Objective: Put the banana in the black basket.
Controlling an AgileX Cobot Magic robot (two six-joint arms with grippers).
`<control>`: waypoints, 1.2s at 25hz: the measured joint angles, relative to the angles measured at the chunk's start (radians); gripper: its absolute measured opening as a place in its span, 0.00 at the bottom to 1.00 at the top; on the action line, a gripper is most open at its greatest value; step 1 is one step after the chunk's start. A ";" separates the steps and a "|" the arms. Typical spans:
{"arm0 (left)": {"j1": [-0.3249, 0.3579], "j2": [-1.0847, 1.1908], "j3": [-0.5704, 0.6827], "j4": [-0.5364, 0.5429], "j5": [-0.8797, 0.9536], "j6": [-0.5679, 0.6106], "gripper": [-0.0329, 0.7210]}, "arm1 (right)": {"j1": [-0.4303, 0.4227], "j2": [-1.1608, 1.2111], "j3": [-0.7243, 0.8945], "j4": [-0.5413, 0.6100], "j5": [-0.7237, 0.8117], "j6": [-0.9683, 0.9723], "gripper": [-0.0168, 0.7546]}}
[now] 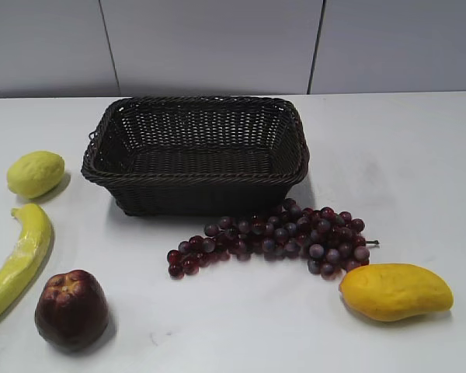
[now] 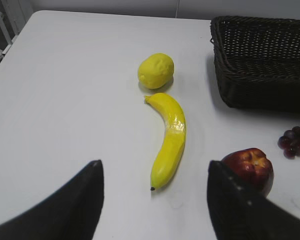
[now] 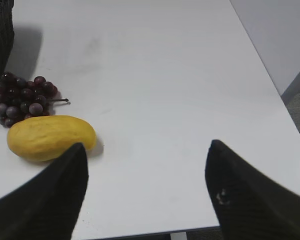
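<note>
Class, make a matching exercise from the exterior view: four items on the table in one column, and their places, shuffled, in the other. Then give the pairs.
Things:
1. banana
2. mango
3. grapes
4. lemon

Places:
A. front right
B. left edge, behind the red apple
C. directly in front of the black basket
D. far left, beside the basket

Pairs: 1-B, 2-A, 3-C, 4-D
</note>
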 joint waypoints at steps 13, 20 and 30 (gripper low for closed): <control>0.000 0.000 0.000 -0.003 0.000 0.000 0.87 | 0.000 0.000 0.000 0.000 0.000 0.000 0.78; 0.000 0.021 -0.010 -0.015 -0.026 0.000 0.85 | 0.000 0.000 0.000 0.000 0.000 0.000 0.78; 0.000 0.450 -0.044 -0.074 -0.264 0.000 0.85 | 0.000 0.000 0.000 0.000 0.000 0.000 0.78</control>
